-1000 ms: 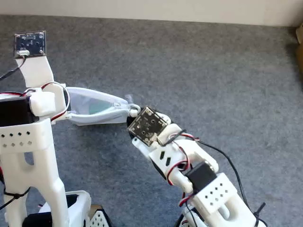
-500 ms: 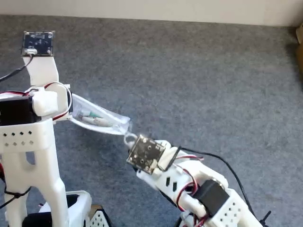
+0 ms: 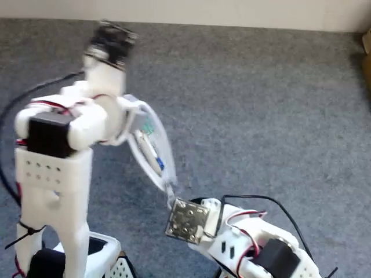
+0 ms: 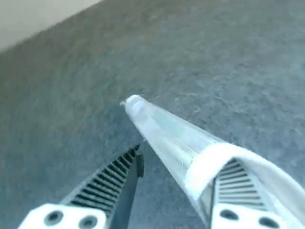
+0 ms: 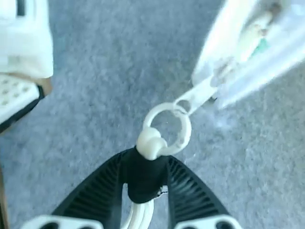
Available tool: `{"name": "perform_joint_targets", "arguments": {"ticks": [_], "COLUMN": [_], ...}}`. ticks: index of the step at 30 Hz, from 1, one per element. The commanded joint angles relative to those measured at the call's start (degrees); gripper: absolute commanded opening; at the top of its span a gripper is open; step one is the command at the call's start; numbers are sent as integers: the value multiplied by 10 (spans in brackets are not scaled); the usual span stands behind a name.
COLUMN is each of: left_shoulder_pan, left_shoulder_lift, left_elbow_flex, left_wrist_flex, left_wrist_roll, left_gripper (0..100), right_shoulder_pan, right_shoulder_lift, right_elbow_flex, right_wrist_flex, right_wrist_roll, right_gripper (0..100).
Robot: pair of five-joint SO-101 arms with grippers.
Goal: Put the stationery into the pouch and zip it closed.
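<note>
Pouch (image 3: 152,152), stationery inside, has swung from flat to steeply slanted between the raised left gripper (image 4: 164,152), opening at its far end, and the right gripper (image 5: 145,160), pinching the zip pull (image 5: 167,126) and drawn nearer, but the pouch is not zipped yet.

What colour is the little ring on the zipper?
White. The zipper ring shows best in the right wrist view.

light: bright, diffuse; shadows: faint, soft-edged on the carpet (image 3: 278,104); left arm (image 3: 55,168) slightly overexposed
</note>
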Motion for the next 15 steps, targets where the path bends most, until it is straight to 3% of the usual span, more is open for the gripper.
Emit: {"name": "perform_joint_targets", "arguments": {"ticks": [1, 7, 15], "left_shoulder_pan": [117, 246, 297], "left_shoulder_lift": [-6, -5, -10], "left_elbow_flex": [-32, -32, -65], "left_wrist_flex": [-16, -18, -14], "left_wrist_roll": [-69, -119, -117], "left_gripper": [239, 239, 238], "right_shoulder_pan": [-7, -6, -5], "right_shoulder_lift": [-28, -37, -39], "right_elbow_flex": [-64, -138, -150], "right_wrist_flex": [43, 95, 106], "right_wrist_roll": [13, 11, -10], "right_gripper": [4, 4, 4]}}
